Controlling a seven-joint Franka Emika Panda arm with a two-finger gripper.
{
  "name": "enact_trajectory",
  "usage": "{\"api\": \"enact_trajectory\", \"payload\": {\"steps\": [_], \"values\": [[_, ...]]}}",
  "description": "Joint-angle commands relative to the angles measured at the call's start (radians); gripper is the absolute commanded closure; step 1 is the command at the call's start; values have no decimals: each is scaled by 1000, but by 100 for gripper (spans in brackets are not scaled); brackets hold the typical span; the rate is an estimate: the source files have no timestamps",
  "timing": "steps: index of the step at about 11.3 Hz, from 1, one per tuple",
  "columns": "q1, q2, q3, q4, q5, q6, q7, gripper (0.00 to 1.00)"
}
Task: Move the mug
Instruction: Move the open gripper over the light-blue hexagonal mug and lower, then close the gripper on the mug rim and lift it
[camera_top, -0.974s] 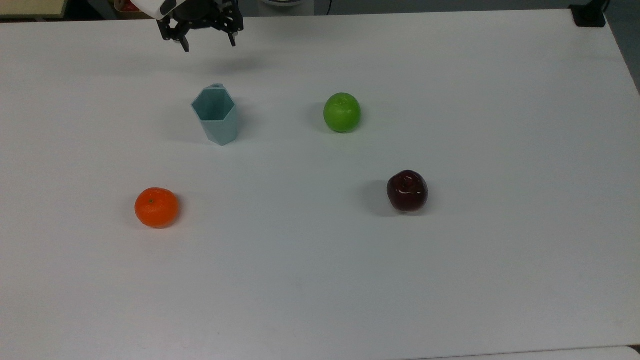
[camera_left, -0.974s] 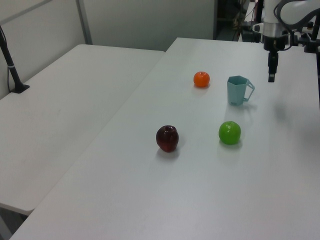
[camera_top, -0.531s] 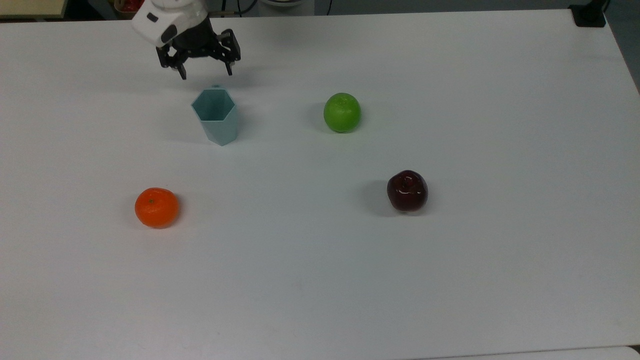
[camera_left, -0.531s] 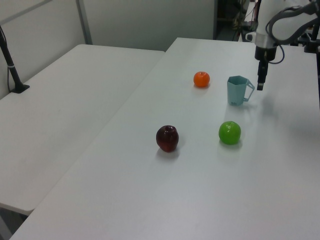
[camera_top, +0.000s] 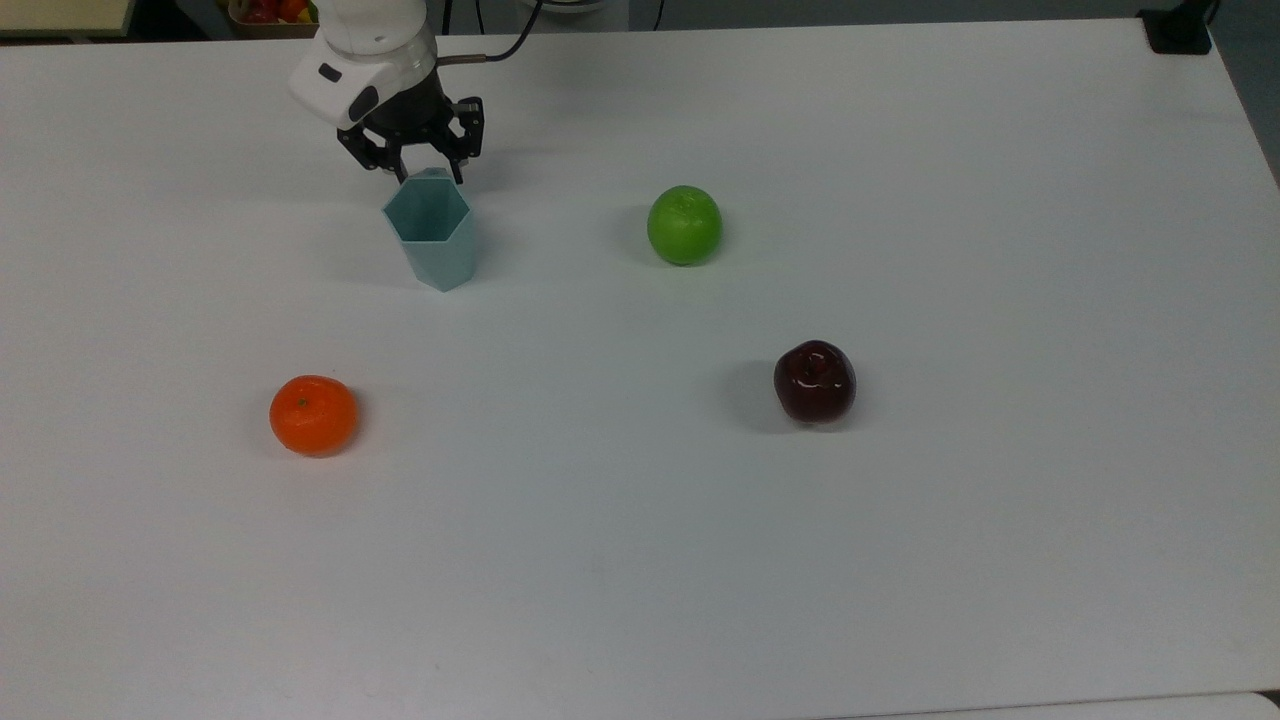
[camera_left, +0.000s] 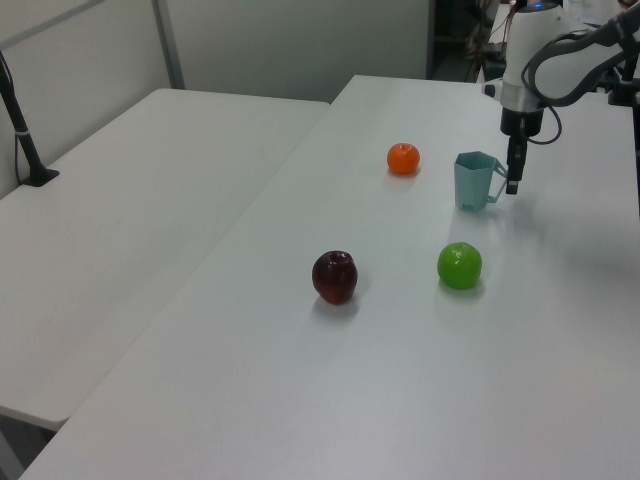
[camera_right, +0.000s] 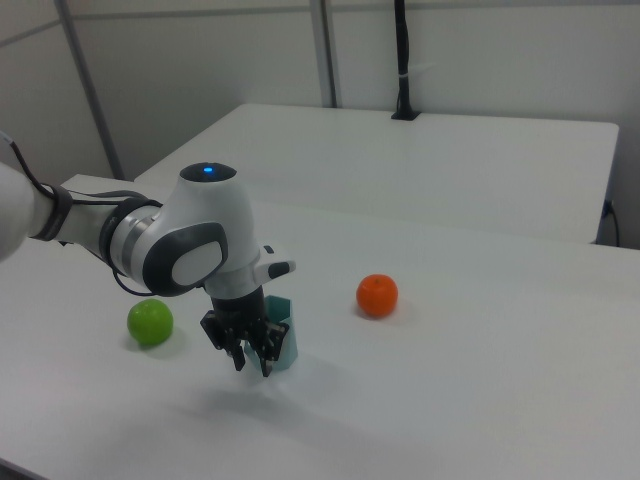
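White tabletop (camera_top: 700, 560) fills the top view, bare apart from four things set well apart. The mug (camera_top: 432, 234) stands upright in the upper left of the top view, hexagonal mouth open to the camera. The green apple (camera_top: 684, 224) lies to its right in the frame, the dark red apple (camera_top: 815, 381) lower right of centre, and the orange (camera_top: 313, 414) at lower left.

Your gripper (camera_top: 424, 168) sits at the mug's far edge in the top view, fingers spread moderately and pointing down, holding nothing. In the left view the gripper (camera_left: 512, 178) hangs just beside the angular handle (camera_left: 495, 184), on the right of the mug (camera_left: 475, 180) in that frame. I judge you are lining up on the handle or on the rim wall next to it.

To do this well, settle which before you descend. If it is the handle, keep one finger on each side of it, then close slowly. If it is the wall, straddle a flat facet rather than a corner, so the pads seat squarely. Whether the fingers touch the mug I cannot tell from the right view, where the gripper (camera_right: 245, 352) covers most of the mug (camera_right: 283, 343).

Go down gently: the tapered base looks easy to tip. Lift straight up before you travel.
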Motion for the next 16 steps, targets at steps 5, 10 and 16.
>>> {"api": "enact_trajectory", "payload": {"steps": [5, 10, 16], "values": [[10, 2, 1, 2, 7, 29, 33, 79], [8, -30, 1, 3, 5, 17, 34, 86], [10, -91, 4, 141, 10, -212, -137, 86]]}}
